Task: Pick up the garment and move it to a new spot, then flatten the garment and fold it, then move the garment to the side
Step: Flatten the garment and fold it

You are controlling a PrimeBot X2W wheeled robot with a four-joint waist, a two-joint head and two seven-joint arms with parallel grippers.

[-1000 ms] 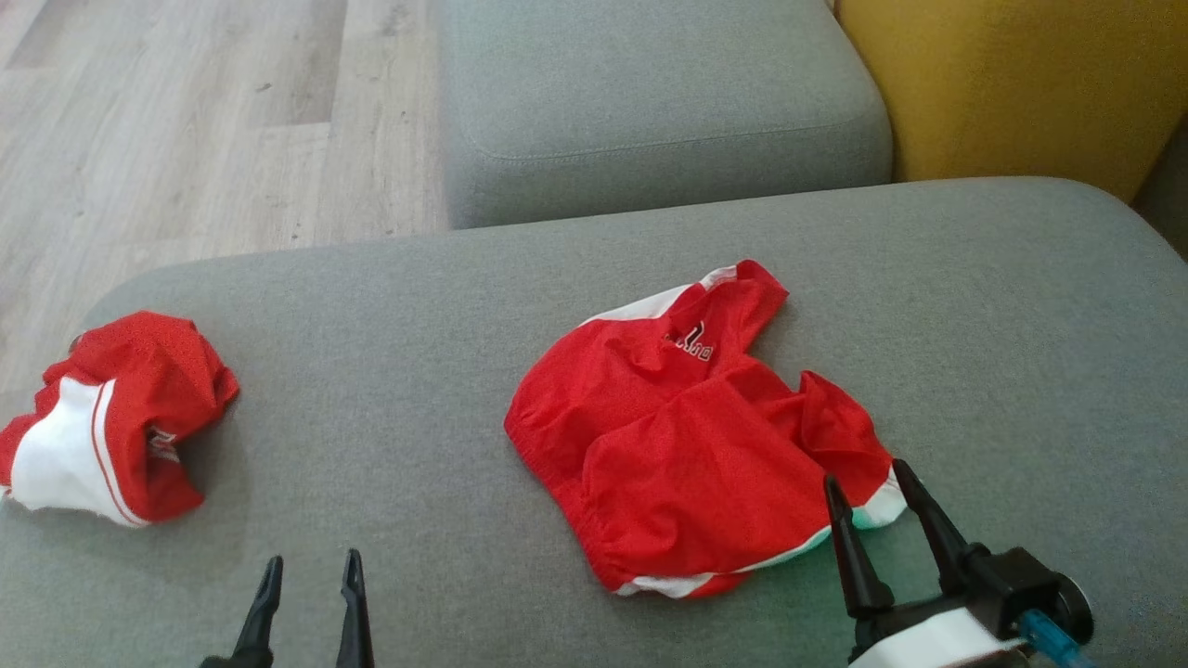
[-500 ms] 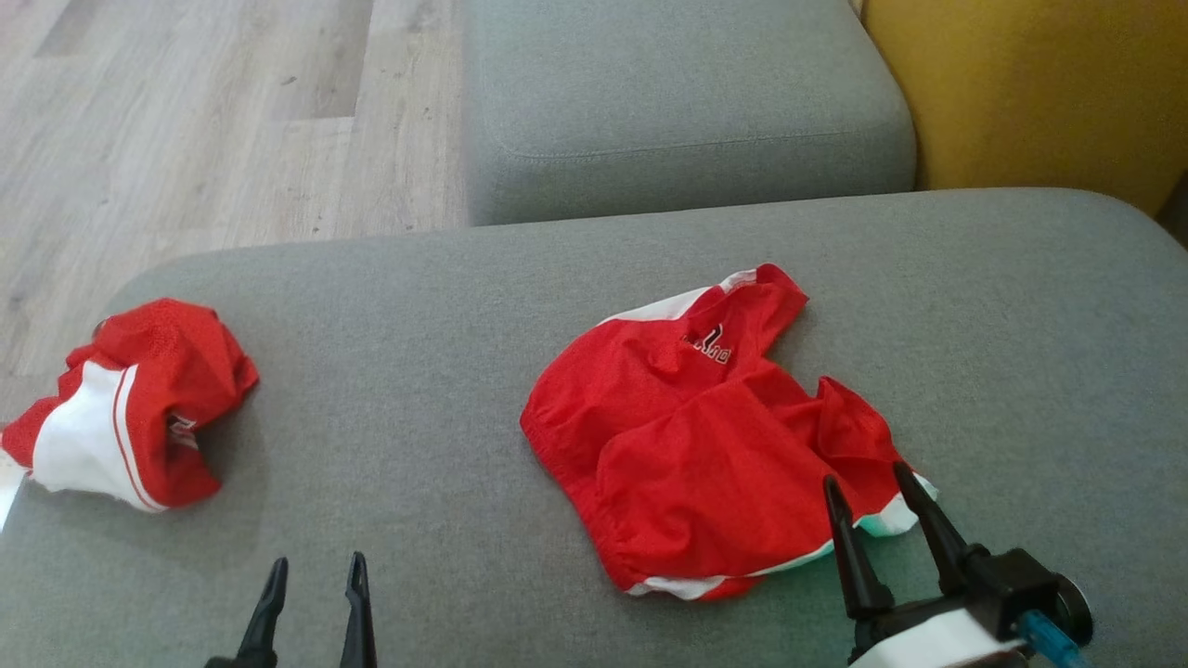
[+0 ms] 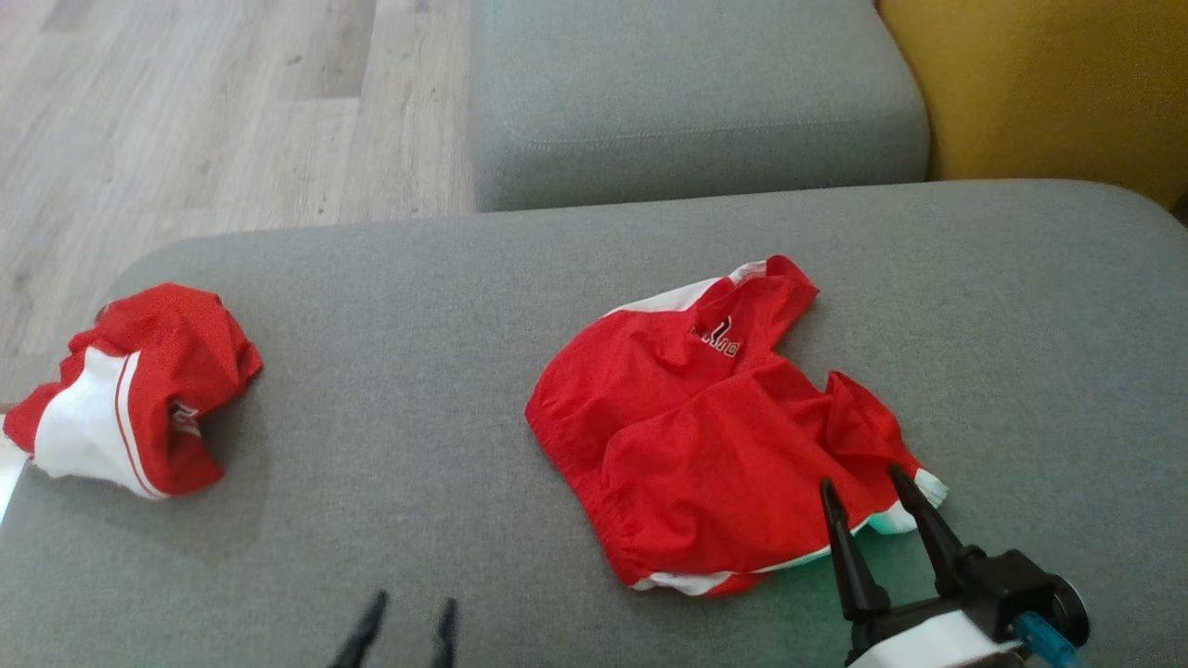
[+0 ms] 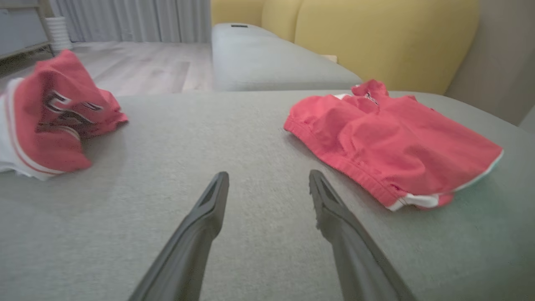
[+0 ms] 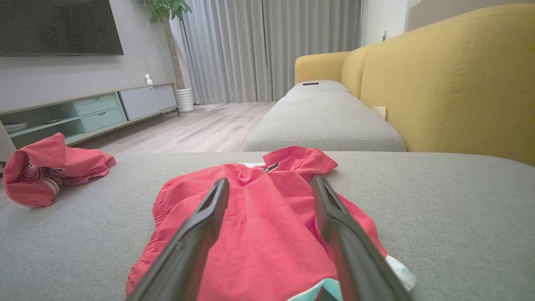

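Observation:
A rumpled pair of red shorts with white trim, the garment (image 3: 705, 436), lies on the grey sofa cushion (image 3: 418, 315) right of centre. My right gripper (image 3: 860, 478) hovers open over its near right corner, fingers pointing across the red cloth (image 5: 267, 234), nothing held. My left gripper (image 3: 415, 601) is open low over bare cushion, to the left of the garment (image 4: 388, 138) and apart from it. In the left wrist view its fingers (image 4: 209, 209) frame empty grey fabric.
A second crumpled red and white garment (image 3: 139, 390) sits at the cushion's left edge. A further grey seat (image 3: 687, 93) and a yellow backrest (image 3: 1049, 83) lie beyond. Wooden floor (image 3: 186, 121) is at the far left.
My left gripper has moved to the right, toward the central garment, and sits lower in the head view. The head camera has shifted slightly. The right gripper has hardly moved.

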